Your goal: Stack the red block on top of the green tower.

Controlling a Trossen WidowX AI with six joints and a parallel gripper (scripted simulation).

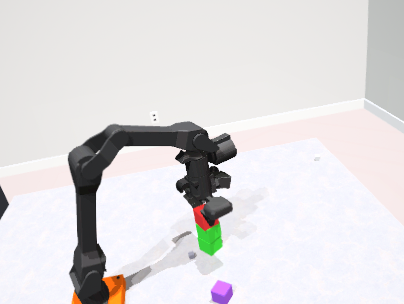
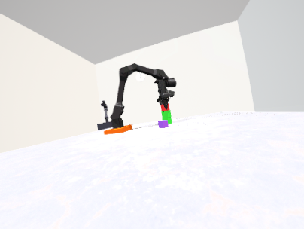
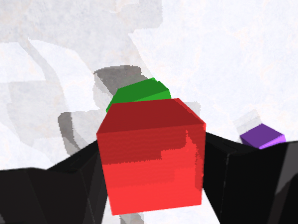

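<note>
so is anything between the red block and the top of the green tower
Nothing visible. The red block, held in the gripper, sits right at the top of the green tower. The purple block lies off to the side on the table.

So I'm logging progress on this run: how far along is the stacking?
Done: the red block is picked up and carried to the green tower, which stands upright. In hand: the gripper is shut on the block, right at the tower's top; the wrist view shows green peeking out behind it, so alignment looks slightly off. Left: settle it squarely, release, and retreat without bumping the tower.
</note>
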